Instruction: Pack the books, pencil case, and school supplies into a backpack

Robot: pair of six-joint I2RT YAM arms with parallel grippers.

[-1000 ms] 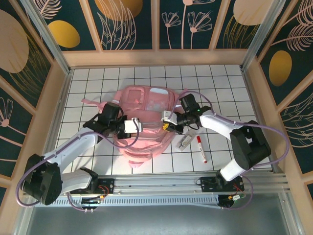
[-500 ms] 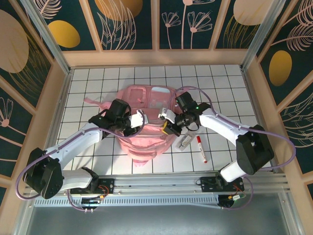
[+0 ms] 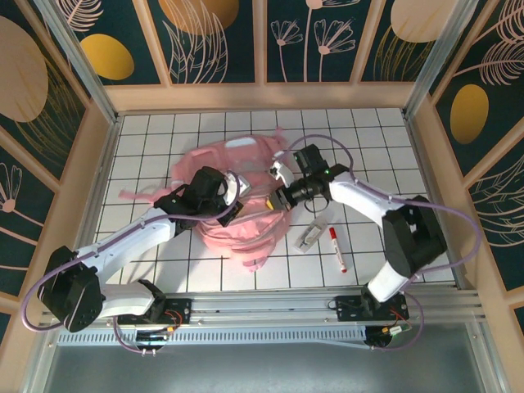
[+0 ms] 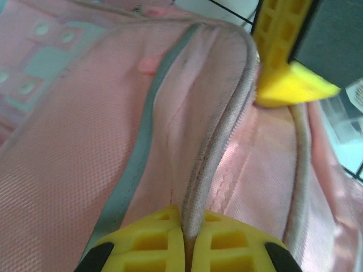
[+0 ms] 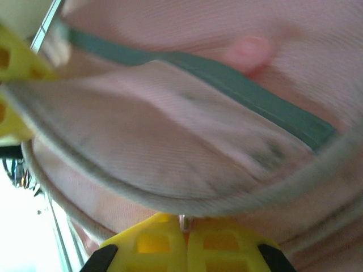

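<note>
Pink fabric, seen up close by both wrist cameras, gives you detail that the overhead camera cannot. From above, the backpack (image 3: pixel 221 233) lies bunched on the tiled table (image 3: pixel 368 139) between the two arms. The left gripper (image 3: pixel 242 195) and the right gripper (image 3: pixel 270 199) are both at its middle, close together.

The left wrist camera shows its yellow fingers (image 4: pixel 142 241) pressed together, pinching a grey zip-edged rim of the bag. A yellow finger of the other gripper sits at the upper right of that view, just beside the same rim. The right wrist camera shows its own fingers (image 5: pixel 150 241) likewise clamped on a piped edge, with a grey strip running across the cloth above.

The overhead view also gives you the marker (image 3: pixel 337 250), white with a red cap. It lies on the table to the right of the bag, apart from both grippers and just beside a pale flat item (image 3: pixel 309 237). You cannot tell what the backpack holds, because its inside is hidden.
</note>
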